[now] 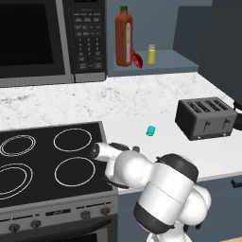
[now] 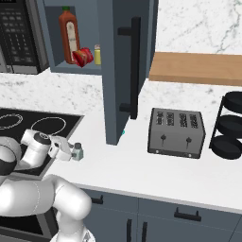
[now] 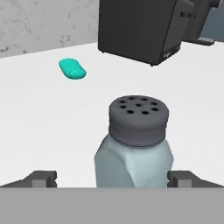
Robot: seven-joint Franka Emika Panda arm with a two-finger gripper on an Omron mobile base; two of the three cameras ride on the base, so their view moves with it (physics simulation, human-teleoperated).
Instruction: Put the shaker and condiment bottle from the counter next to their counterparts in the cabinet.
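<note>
Straddling upright shaker [image 3: 133,146] on counter [image 3: 52,127], tool [image 3: 113,178] wide apart; contents unclear.

- Left base view looks forward and down from behind the arm's left, over the white speckled stone bench [image 1: 142,99].
- Right base view does likewise from the right; both share the dark four-slot toaster [image 2: 176,132].
- Hand view sits low, close against the pale glassy shaker with a dark cap [image 3: 134,144].

My end effector [image 3: 112,178] stands wide, shaker [image 3: 134,146] between the fingertips w/ a gap on the left side only. Surface [image 3: 39,127] past shaker bare as far as teal cylinder [image 3: 72,69] and toaster [image 3: 140,28]. Cabinet [image 1: 165,64] ledge: tall bottle [image 1: 124,37], red item [image 1: 137,59] leaning on it, yellow shaker [image 1: 151,55] near; free ledge to their right. Open cabinet door [image 2: 125,71] overhangs surface beside toaster.
</note>
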